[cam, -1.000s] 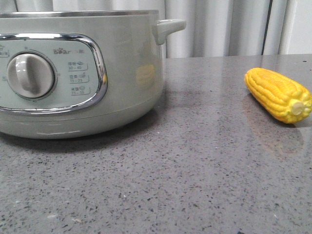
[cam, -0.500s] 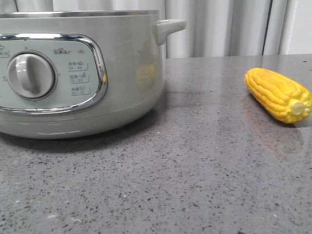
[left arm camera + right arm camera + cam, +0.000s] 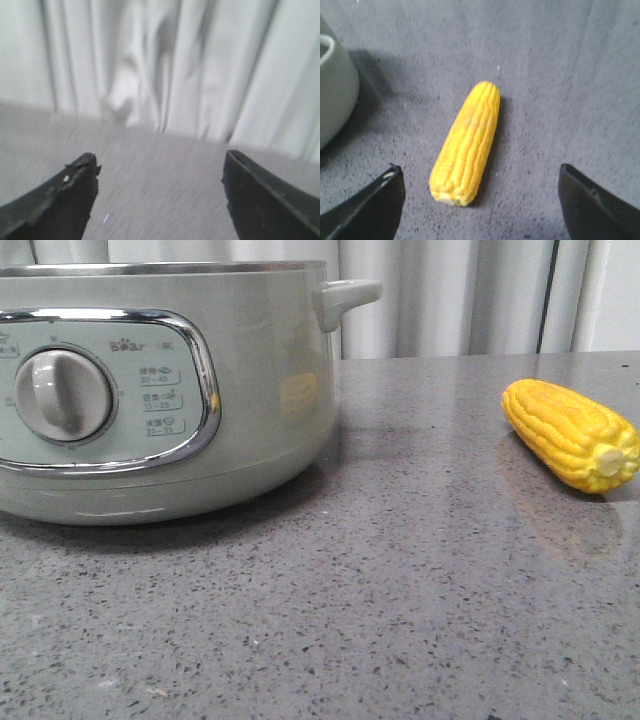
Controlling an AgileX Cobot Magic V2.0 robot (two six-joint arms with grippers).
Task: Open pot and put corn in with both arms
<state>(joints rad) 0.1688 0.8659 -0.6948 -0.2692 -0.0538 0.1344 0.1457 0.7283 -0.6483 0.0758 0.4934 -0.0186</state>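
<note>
The pale green pot (image 3: pixel 250 380) fills the left of the front view, with its beige knob (image 3: pixel 62 393) and side handle (image 3: pixel 345 295); no lid shows, and its top rim is in view. A sliver of the pot (image 3: pixel 335 90) also shows in the right wrist view. The yellow corn (image 3: pixel 572 433) lies on the grey counter at the right, stub end toward the camera. My right gripper (image 3: pixel 480 175) is open above the corn (image 3: pixel 467 142), which lies between its fingers. My left gripper (image 3: pixel 160 162) is open and empty over bare counter, facing a white curtain.
The grey speckled counter (image 3: pixel 400 590) runs across the front view. A white pleated curtain (image 3: pixel 450 295) hangs behind it and also shows in the left wrist view (image 3: pixel 150 60). Neither arm shows in the front view.
</note>
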